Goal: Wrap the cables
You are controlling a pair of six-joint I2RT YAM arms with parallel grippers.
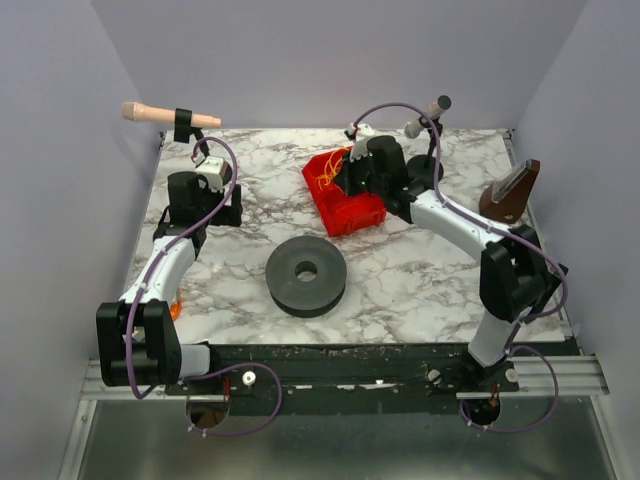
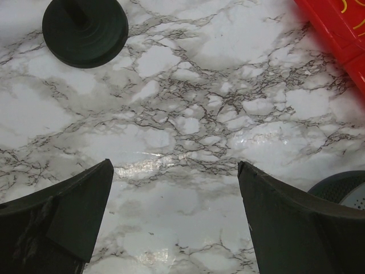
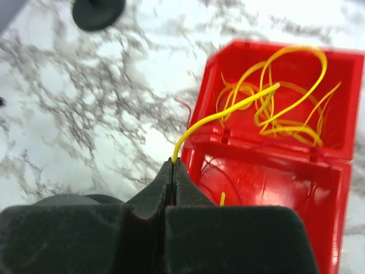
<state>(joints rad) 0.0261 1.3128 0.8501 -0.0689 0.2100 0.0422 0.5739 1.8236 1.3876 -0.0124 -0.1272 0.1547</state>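
Thin yellow cables (image 3: pixel 274 108) lie tangled in the far compartment of a red bin (image 3: pixel 336 188); in the top view the bin (image 1: pixel 352 212) sits at the table's back centre with cables (image 1: pixel 325 178) in it. My right gripper (image 3: pixel 173 162) is shut on one yellow cable (image 3: pixel 219 117), which arcs from the fingertips up toward the tangle. In the top view the right gripper (image 1: pixel 352 180) hovers over the bin. My left gripper (image 2: pixel 174 171) is open and empty above bare marble; in the top view it (image 1: pixel 205 205) is at the left back.
A dark grey spool (image 1: pixel 306 275) lies flat at the table's centre. A round black stand base (image 2: pixel 85 28) is near the left gripper. A microphone-like handle (image 1: pixel 160 114) stands back left, a brown holder (image 1: pixel 510 192) at the right edge.
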